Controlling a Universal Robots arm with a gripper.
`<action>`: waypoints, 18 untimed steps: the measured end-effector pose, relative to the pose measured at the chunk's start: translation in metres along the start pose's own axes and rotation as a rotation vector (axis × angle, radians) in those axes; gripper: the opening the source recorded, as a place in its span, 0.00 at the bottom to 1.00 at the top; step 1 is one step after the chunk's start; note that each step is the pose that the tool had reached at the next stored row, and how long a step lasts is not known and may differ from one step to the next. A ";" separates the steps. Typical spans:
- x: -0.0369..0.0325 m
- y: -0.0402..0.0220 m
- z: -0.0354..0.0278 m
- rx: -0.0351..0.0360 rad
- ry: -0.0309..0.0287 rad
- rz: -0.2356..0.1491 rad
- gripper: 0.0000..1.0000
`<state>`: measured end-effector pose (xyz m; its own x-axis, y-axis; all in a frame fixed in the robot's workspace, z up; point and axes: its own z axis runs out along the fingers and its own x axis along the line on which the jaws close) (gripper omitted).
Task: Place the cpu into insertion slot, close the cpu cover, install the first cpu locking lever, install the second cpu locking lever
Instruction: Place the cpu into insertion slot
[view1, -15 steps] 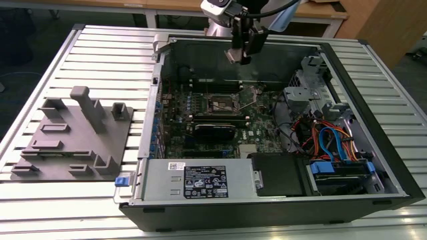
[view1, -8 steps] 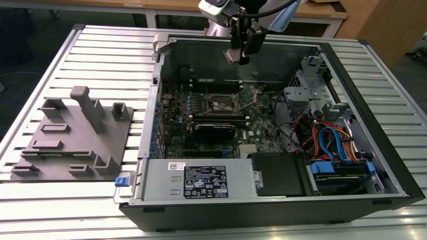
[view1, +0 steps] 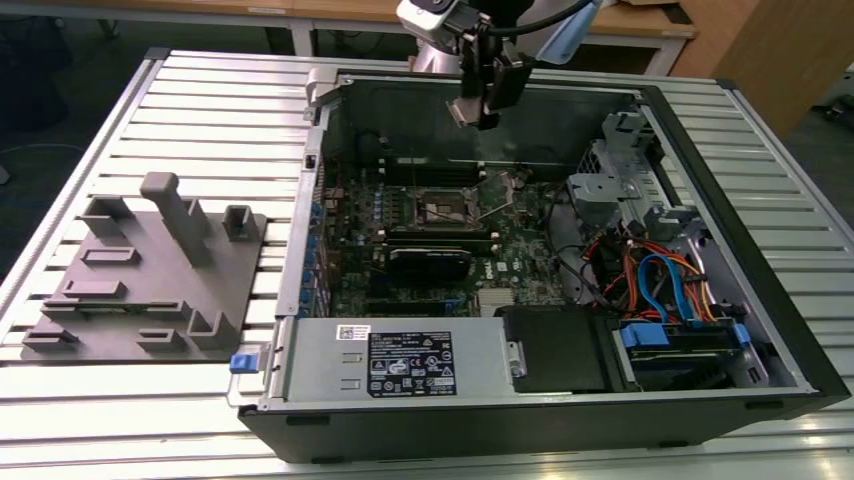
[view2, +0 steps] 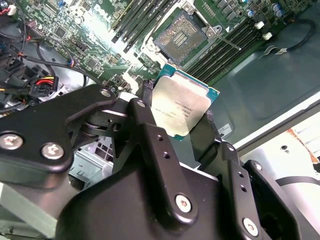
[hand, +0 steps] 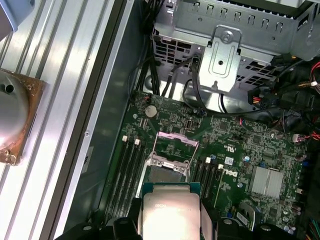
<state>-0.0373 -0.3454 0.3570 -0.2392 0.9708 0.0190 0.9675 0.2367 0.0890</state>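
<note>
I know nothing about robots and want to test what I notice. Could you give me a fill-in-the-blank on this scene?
1. The hand is ___ on the cpu.
2. The insertion slot is ___, its contacts bare.
3. The cpu hangs ___ the insertion slot, not touching it.
Missing words: shut; empty; above.

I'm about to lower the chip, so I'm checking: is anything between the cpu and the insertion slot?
Nothing visible is. The gripper holds the cpu above the board, the insertion slot lies bare with its contacts exposed, and the cpu cover is swung back off it.
</note>
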 end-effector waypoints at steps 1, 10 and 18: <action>0.0000 0.0000 0.0000 -0.0001 -0.0004 0.005 0.54; 0.0004 0.0001 0.0007 -0.0013 -0.0068 0.074 0.54; 0.0005 -0.0004 0.0064 -0.0016 -0.0079 0.087 0.54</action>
<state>-0.0374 -0.3448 0.3506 -0.1538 0.9879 0.0189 0.9844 0.1516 0.0889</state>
